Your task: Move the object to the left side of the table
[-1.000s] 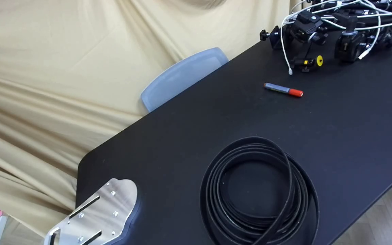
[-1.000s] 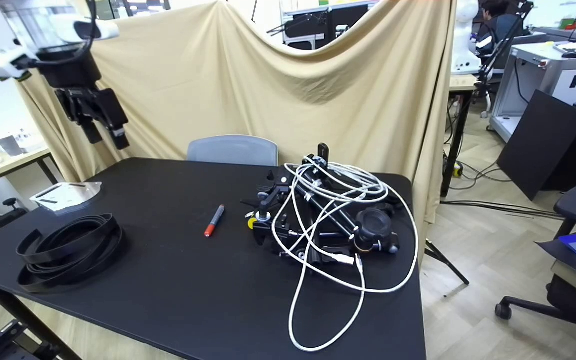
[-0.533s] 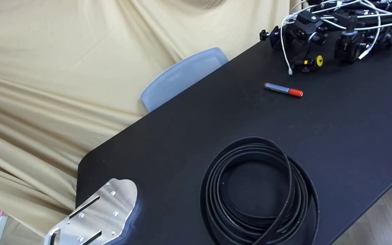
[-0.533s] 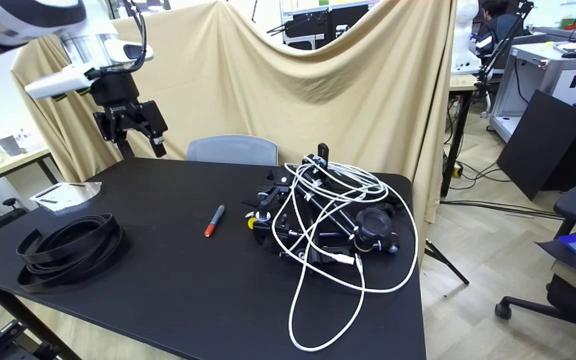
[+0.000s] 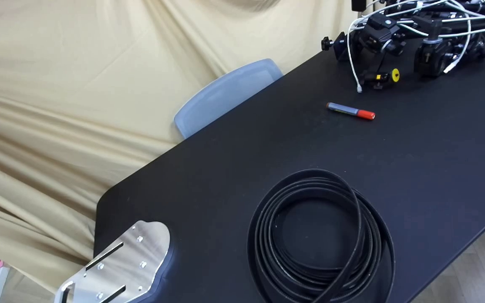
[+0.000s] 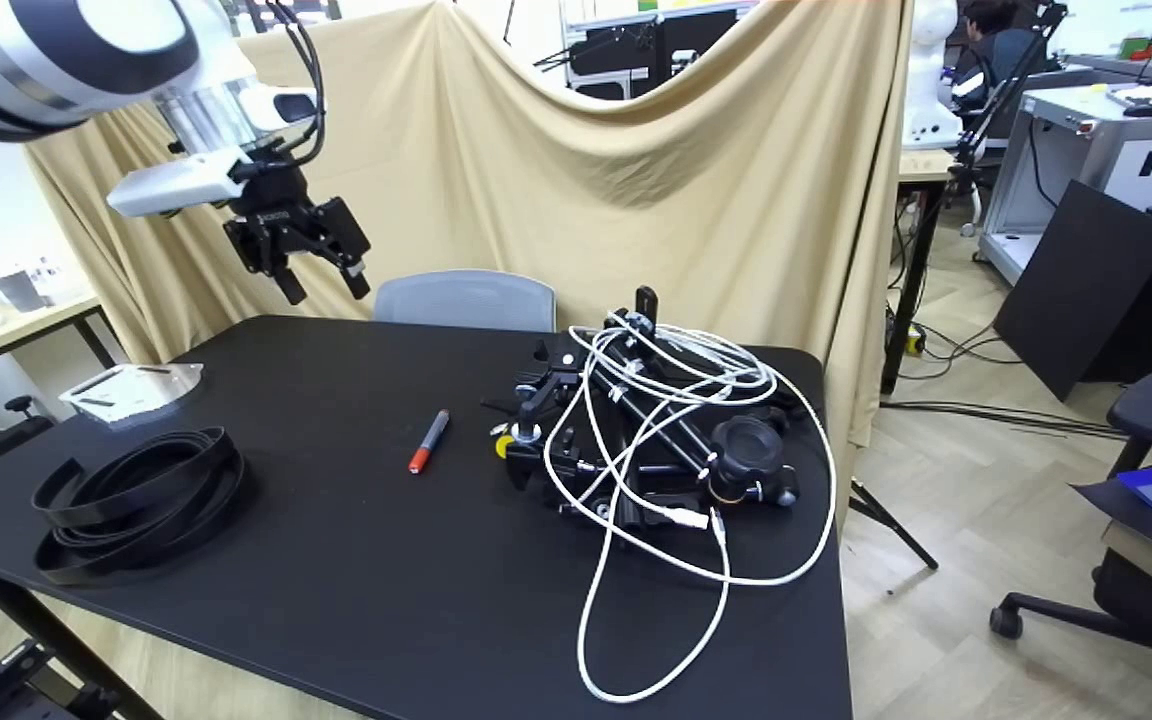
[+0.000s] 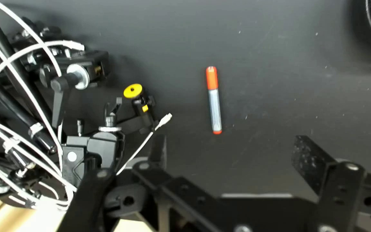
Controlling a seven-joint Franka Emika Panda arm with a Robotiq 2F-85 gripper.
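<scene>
A marker pen (image 7: 214,100) with a grey-blue barrel and a red cap lies flat on a long matte black counter (image 6: 386,580), roughly midway along it. Above the counter, in an exterior view, a black two-fingered claw (image 6: 324,287) hangs in the air at the end of a white robot arm (image 6: 206,60) that reaches in from the upper left. The claw's fingers are spread wide apart, and the pen lies on the surface below, well clear of them. Seen from the wrist, the pen runs nearly straight up and down close to the middle of the view, red cap toward the top, with the fingertips lower down on either side.

Near the pen on one side is a heap of black clamps and mounting gear (image 6: 674,438), draped with looping white cables (image 6: 727,580); a round yellow disc (image 7: 135,92) and a white cable tip (image 7: 164,120) sit at the part of the heap closest to the pen. On the opposite side, farther off, a large flat black cable (image 6: 126,505) rests in a loose coil, and past it, at that end of the counter, lies a silver metal plate (image 6: 136,390) with slots cut through it. Behind the counter, the grey-blue back of a chair (image 6: 466,300) shows in front of a draped beige curtain (image 6: 556,180)
</scene>
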